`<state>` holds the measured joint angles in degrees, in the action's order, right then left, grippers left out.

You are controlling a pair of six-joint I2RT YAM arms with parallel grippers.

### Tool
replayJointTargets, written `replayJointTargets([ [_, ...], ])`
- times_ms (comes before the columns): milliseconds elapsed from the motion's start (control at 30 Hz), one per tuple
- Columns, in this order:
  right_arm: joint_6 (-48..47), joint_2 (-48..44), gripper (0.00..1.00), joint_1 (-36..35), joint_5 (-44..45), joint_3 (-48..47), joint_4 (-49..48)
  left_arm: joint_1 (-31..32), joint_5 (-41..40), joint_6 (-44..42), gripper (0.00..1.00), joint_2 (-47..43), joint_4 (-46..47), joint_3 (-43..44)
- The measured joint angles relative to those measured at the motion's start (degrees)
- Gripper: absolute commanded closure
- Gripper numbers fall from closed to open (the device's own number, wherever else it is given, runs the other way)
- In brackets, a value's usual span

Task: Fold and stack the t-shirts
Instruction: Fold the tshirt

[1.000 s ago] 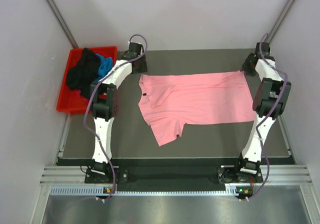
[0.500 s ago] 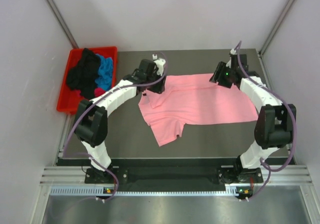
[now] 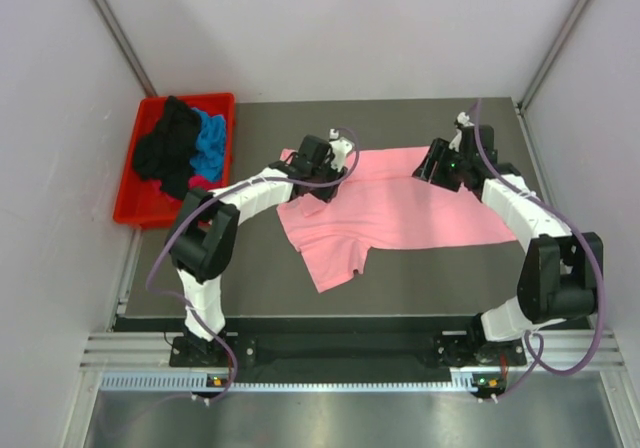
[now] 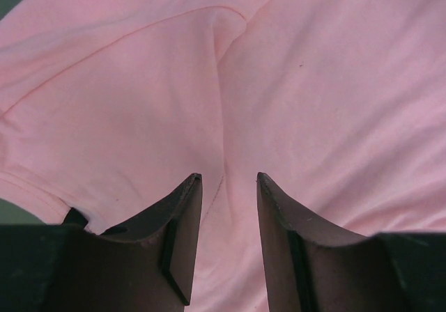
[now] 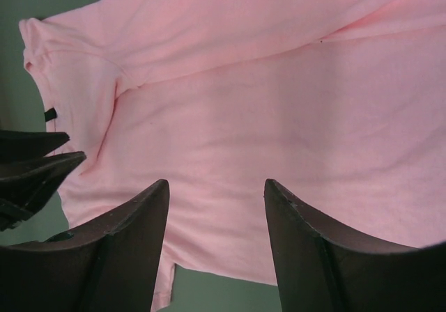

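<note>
A light pink t-shirt (image 3: pixel 400 208) lies spread flat on the dark table (image 3: pixel 430 278), one sleeve pointing toward the near edge. My left gripper (image 3: pixel 328 176) hovers over its far left part, near the collar. In the left wrist view this gripper (image 4: pixel 226 178) is open, with only pink cloth (image 4: pixel 313 82) beneath it. My right gripper (image 3: pixel 432 171) hangs over the shirt's far right part. It is open (image 5: pixel 216 183) above the cloth (image 5: pixel 279 82), nothing between its fingers. Black (image 3: pixel 165 148), bright blue (image 3: pixel 210 138) and magenta (image 3: pixel 200 181) t-shirts lie heaped in a bin.
The red plastic bin (image 3: pixel 125 208) stands at the table's far left corner. Pale walls close in the table on the left, right and back. In the right wrist view the left gripper's fingers (image 5: pixel 35 162) show at the left edge.
Both arms swung in from the pink t-shirt's far corners to hover nearer its middle. The left jaws narrowed a little and the right jaws widened.
</note>
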<state>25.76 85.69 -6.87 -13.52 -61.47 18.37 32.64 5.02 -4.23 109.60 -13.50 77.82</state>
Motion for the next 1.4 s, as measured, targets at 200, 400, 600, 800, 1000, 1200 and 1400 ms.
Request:
replayJointTargets([
  [200, 0.00, -1.03, 0.42, 0.00, 0.00, 0.74, -0.96, 0.09, -1.46, -1.31, 0.58, 4.07, 0.31, 0.00],
  [400, 0.50, -1.46, 0.42, 0.00, -0.02, 1.51, -2.08, 0.09, -5.97, -2.19, 0.61, 6.01, 0.46, 0.09],
  [600, 1.49, -1.77, 0.42, 0.00, -0.07, 3.67, -2.89, 0.17, -10.40, -3.02, 0.76, 6.23, 0.52, 1.05],
  [800, 2.51, -1.75, 0.42, -1.31, 0.07, 4.87, -4.02, 0.00, -13.33, -1.88, 0.68, 6.29, 0.48, 2.95],
  [1000, 3.85, -1.18, 0.42, -6.60, 0.17, 4.90, -6.67, -1.03, -14.27, 0.15, 0.67, 6.43, 0.22, 5.60],
  [1200, 5.25, 2.16, 0.42, -10.19, 0.57, 4.90, -8.55, -2.38, -15.15, 1.33, 0.67, 7.72, 0.00, 6.58],
  [1400, 7.06, 6.40, 0.43, -15.34, 2.19, 3.32, -10.08, -4.31, -14.64, 2.86, 0.66, 8.31, -0.28, 6.60],
])
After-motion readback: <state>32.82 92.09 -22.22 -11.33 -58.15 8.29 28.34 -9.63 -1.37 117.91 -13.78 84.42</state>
